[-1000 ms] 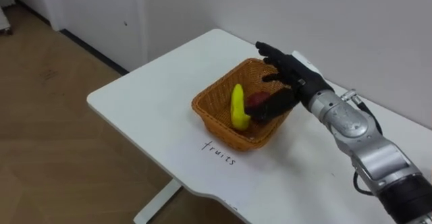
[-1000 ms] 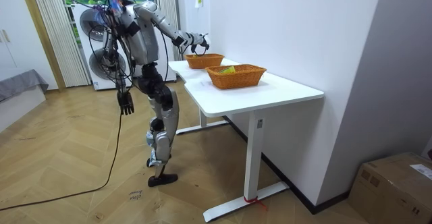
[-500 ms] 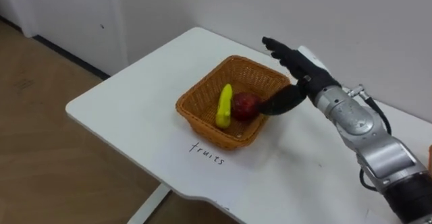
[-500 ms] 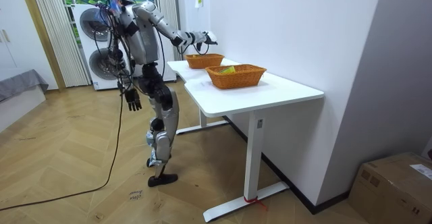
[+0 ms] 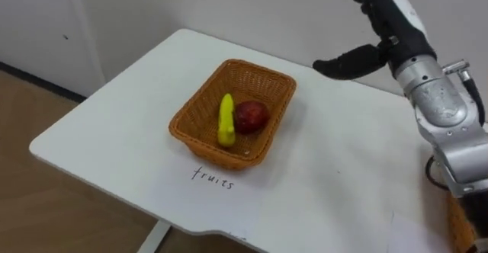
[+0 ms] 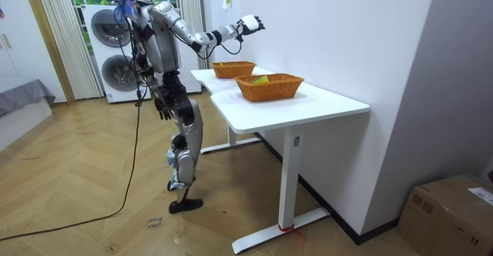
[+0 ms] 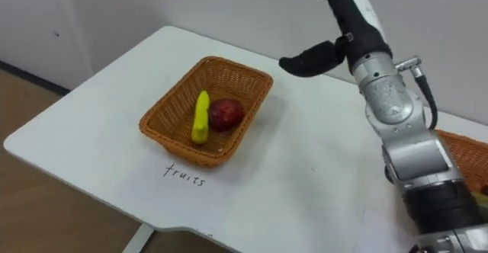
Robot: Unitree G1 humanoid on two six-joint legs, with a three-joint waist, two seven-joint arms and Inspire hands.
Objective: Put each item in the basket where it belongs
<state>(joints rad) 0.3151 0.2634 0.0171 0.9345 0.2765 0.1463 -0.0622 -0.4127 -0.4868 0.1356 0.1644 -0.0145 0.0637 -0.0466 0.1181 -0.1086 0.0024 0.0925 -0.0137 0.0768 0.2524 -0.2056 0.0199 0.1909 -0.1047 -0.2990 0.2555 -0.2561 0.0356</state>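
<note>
A wicker basket (image 5: 189, 117) stands on the white table (image 5: 114, 131) with a handwritten label in front of it. A yellow banana (image 5: 226, 120) and a red apple (image 5: 250, 116) lie side by side inside it. My right hand (image 5: 386, 33) is raised above the table, up and to the right of the basket. It is open, fingers straight, thumb pointing toward the basket, and it holds nothing. In the room view I stand at the table's far end with the right hand (image 6: 248, 25) held high and my left hand (image 6: 163, 108) hanging beside my hip.
A second wicker basket (image 7: 467, 152) sits further right on the table; in the room view this second basket (image 6: 269, 87) holds yellow and green items. The wall runs just behind the table. Washing machines (image 6: 108, 44) stand behind me.
My right hand has lifted out of the basket and risen up and to the right, leaving the red apple beside the banana. The eye view has shifted. My left arm has swung forward.
</note>
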